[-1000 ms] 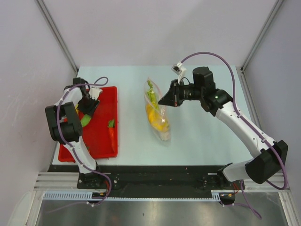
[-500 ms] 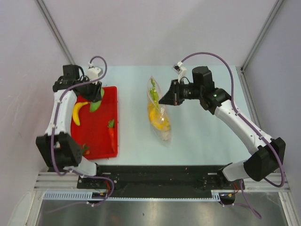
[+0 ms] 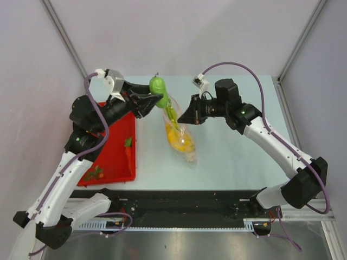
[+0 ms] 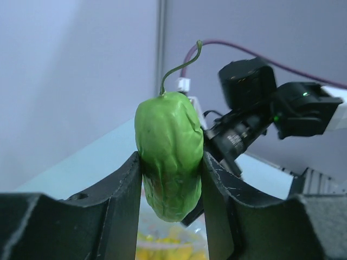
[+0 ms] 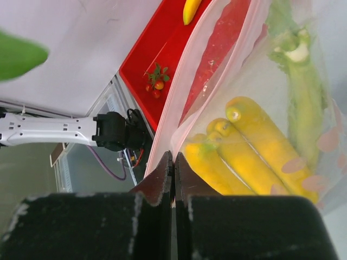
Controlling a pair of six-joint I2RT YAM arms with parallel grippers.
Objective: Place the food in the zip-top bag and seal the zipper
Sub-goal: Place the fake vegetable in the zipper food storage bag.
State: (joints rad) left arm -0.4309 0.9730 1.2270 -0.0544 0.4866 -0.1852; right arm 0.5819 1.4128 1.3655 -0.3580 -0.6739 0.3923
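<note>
My left gripper point(image 3: 154, 99) is shut on a green vegetable point(image 3: 158, 85) and holds it in the air just over the far end of the zip-top bag point(image 3: 180, 140). In the left wrist view the vegetable point(image 4: 169, 154) sits upright between the fingers point(image 4: 124, 200). My right gripper point(image 3: 187, 115) is shut on the bag's mouth edge, beside its pinkish zipper strip point(image 5: 181, 103). The bag holds yellow bananas point(image 5: 246, 149) and a green-white leek point(image 5: 301, 97). An orange carrot point(image 3: 128, 153) and red strawberries point(image 3: 95, 173) lie in the red tray.
The red tray point(image 3: 115, 162) lies at the left of the light table, partly under my left arm. A yellow banana point(image 5: 192, 8) shows on the tray in the right wrist view. The frame posts stand at the back corners.
My left arm lifted the green vegetable out of the red tray and swung right to above the bag. My right gripper kept its hold on the bag and shifted slightly left.
</note>
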